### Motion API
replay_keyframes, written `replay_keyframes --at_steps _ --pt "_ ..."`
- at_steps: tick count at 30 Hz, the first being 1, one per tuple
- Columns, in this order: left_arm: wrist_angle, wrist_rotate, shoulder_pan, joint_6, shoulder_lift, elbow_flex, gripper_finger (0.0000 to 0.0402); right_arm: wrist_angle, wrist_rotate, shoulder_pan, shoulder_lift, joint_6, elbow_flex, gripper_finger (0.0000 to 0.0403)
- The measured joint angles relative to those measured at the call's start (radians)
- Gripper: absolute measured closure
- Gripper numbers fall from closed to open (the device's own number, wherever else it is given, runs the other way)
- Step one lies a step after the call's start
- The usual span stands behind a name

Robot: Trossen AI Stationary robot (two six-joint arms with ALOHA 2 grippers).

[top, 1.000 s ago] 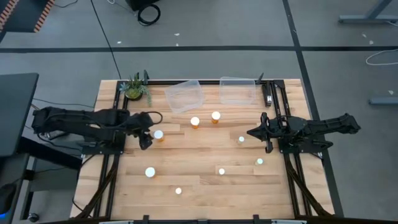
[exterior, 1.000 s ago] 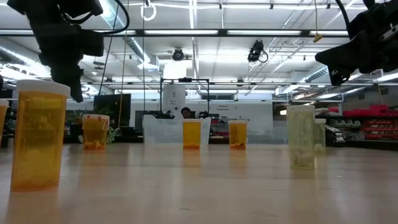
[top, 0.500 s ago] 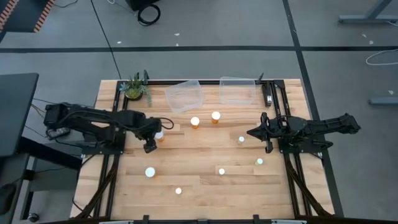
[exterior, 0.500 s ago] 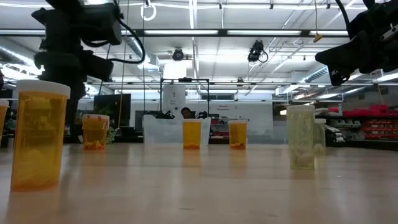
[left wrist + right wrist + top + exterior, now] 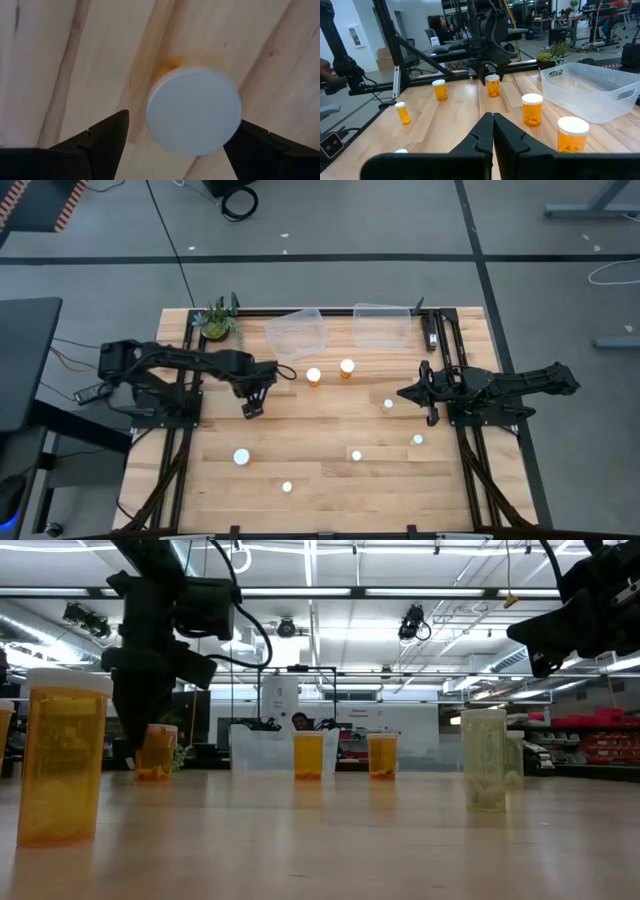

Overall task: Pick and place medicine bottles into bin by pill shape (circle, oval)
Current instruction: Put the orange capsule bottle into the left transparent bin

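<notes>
The left gripper [image 5: 172, 137] hangs directly over an upright medicine bottle [image 5: 194, 111] on the wooden surface [image 5: 330, 420], fingers [image 5: 102, 135] spread to either side of the white cap and not touching it. The right gripper [image 5: 493, 131] waits at the right side, fingers pressed together on nothing. Judged light, rigid, smooth plastic and easily tipped, the bottle is best taken squarely across the cap or upper body.

on the tabletop [image 5: 330, 480], two tubs [image 5: 298, 335] sit side by side at the far edge with a plant [image 5: 217, 320] at the far left corner, and the medicine bottles [image 5: 314, 375] stand scattered from the middle toward the near edge, one under the left gripper [image 5: 254, 402].
</notes>
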Motion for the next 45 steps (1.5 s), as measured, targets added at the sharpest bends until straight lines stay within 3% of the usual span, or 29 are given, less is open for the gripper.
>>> replay_keyframes --at_steps 15,29,37,45 --pt "0.005 0.001 -0.003 0.048 0.025 0.039 0.0114 -0.004 0.0 0.0 0.0 0.0 0.0 0.0383" --pt "0.006 0.001 -0.003 0.051 0.025 0.039 0.0177 -0.005 0.0 0.0 0.0 0.0 0.0 0.0383" --pt "0.006 0.001 -0.003 0.05 0.025 0.039 0.0163 -0.005 0.0 0.0 0.0 0.0 0.0 0.0383" --pt "-0.019 0.002 -0.003 0.066 0.024 0.096 0.0179 -0.005 0.0 0.0 0.0 0.0 0.0 0.0383"
